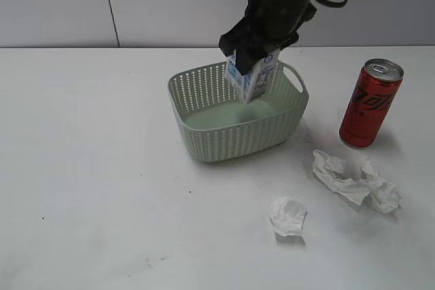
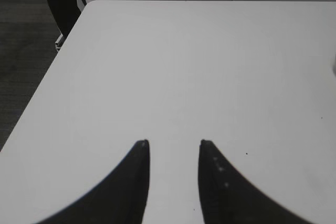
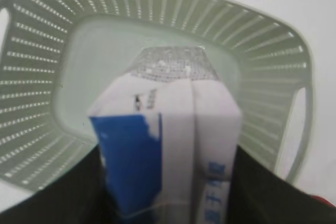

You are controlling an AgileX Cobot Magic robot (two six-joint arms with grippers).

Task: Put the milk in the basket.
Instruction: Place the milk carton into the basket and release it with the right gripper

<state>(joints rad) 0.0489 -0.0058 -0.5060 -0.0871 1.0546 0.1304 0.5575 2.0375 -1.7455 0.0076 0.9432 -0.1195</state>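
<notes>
My right gripper is shut on the milk, a blue-and-white carton, and holds it tilted over the far side of the pale green basket. The carton's lower end hangs at about the height of the basket rim. In the right wrist view the milk fills the space between the black fingers, with the basket beneath it. My left gripper is open and empty over bare white table; it does not show in the exterior view.
A red soda can stands right of the basket. Crumpled white tissues lie at front right and front centre. The table's left edge shows in the left wrist view, with dark floor beyond.
</notes>
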